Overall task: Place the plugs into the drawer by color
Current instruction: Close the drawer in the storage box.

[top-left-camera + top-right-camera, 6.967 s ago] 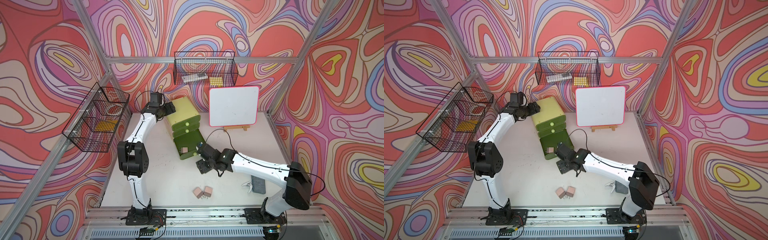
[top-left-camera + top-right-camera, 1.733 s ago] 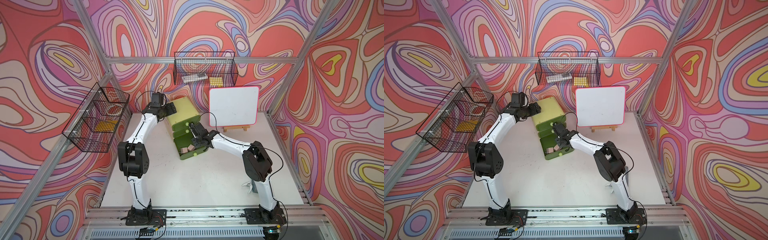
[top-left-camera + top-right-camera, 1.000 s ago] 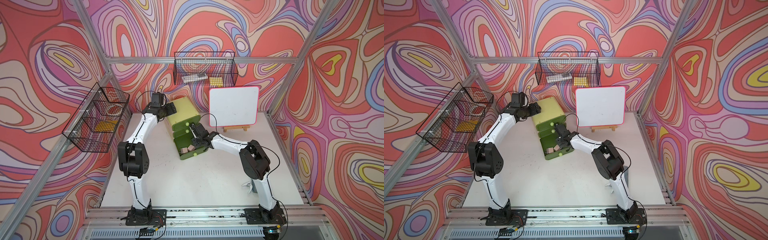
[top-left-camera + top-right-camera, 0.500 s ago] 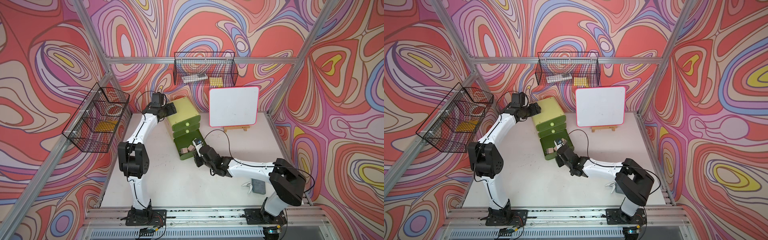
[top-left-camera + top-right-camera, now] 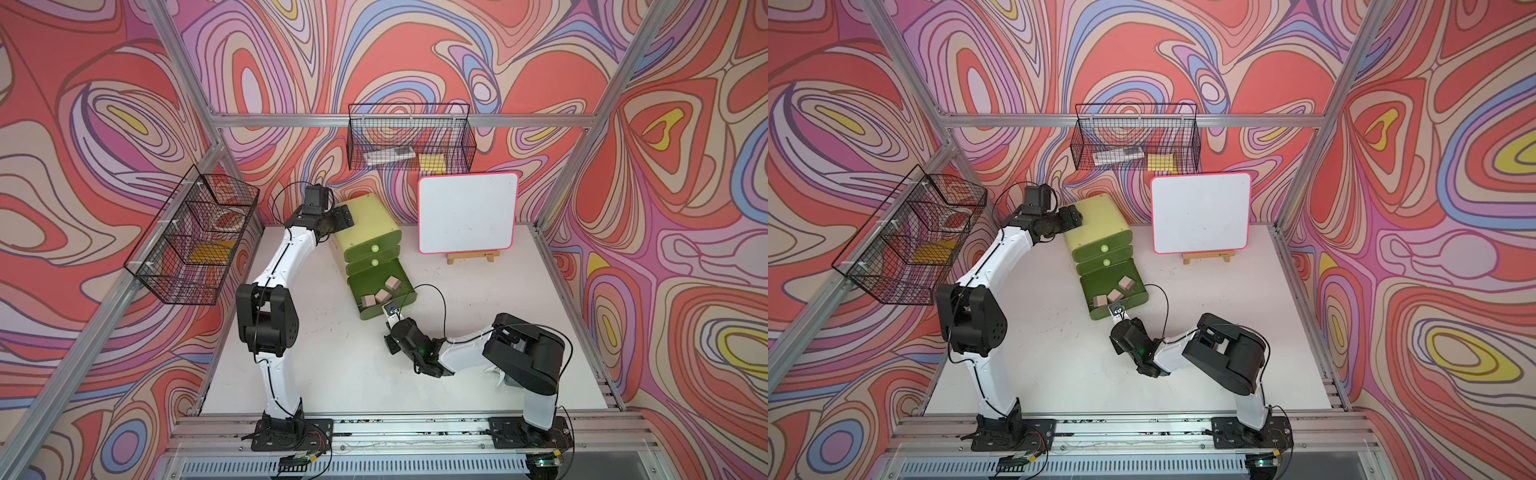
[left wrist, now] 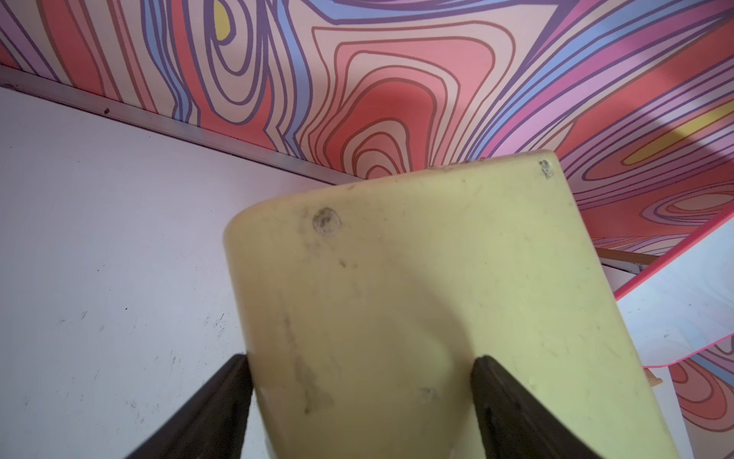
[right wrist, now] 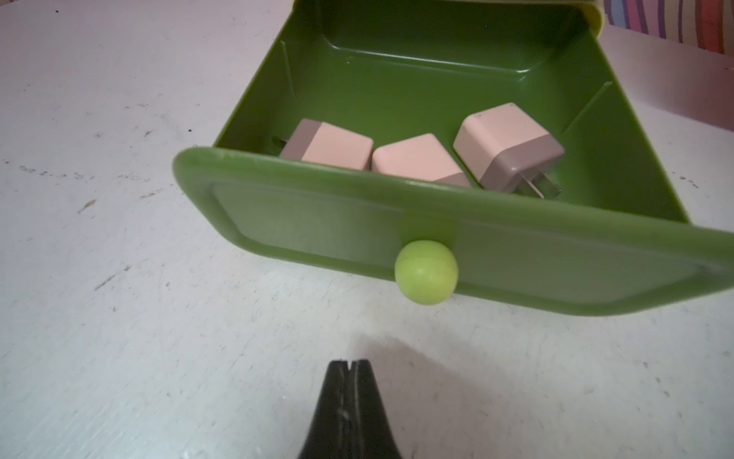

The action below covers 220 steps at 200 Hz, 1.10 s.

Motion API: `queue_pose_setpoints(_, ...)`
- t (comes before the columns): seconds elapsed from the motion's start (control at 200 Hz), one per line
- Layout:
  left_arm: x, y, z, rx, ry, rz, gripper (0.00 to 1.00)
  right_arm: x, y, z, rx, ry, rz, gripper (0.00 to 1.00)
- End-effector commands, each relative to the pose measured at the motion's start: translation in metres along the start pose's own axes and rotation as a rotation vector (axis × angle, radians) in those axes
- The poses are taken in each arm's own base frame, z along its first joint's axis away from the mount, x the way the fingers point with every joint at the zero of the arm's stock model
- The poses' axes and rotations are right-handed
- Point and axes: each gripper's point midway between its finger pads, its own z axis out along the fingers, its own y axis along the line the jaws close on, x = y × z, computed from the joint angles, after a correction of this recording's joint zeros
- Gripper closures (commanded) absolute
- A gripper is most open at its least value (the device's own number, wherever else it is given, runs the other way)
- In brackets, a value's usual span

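Observation:
The drawer [image 5: 368, 224] is a lime-yellow chest at the back of the table, seen in both top views. Its two upper drawers are closed. The bottom one [image 7: 437, 79] is pulled out, and three pinkish-beige plugs [image 7: 413, 159] lie in it near the front wall, also visible in a top view [image 5: 1115, 296]. My left gripper [image 6: 361, 381] is open at the left side of the chest's top, its fingers wide apart. My right gripper [image 7: 348, 363] is shut and empty. It sits low over the table just in front of the open drawer's pale green knob [image 7: 427, 272].
A white board with a pink rim [image 5: 467, 218] stands on a wooden easel to the right of the chest. Black wire baskets hang on the back wall [image 5: 409, 141] and the left wall [image 5: 195, 245]. A white clip [image 5: 496, 374] shows partly behind my right arm.
My right gripper has drawn back out of the open drawer to the table in front of it and has shut. The left gripper has stayed on the chest.

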Motion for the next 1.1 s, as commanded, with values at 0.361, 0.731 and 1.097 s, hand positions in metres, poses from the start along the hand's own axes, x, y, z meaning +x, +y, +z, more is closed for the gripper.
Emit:
queue_pose_setpoints(0.361,0.108,0.034,0.022,-0.132,0.345,0.043,0.16,-0.031,-0.021,0.054,0.014,-0.111,0.051,1.00)
queue_pose_setpoints(0.731,0.108,0.035,0.020,-0.137,0.341,0.046,0.16,-0.063,-0.014,0.087,-0.066,-0.141,0.186,1.00)
queue_pose_setpoints(1.097,0.108,0.035,0.019,-0.133,0.339,0.045,0.16,-0.078,-0.027,0.124,-0.152,-0.155,0.452,1.00)
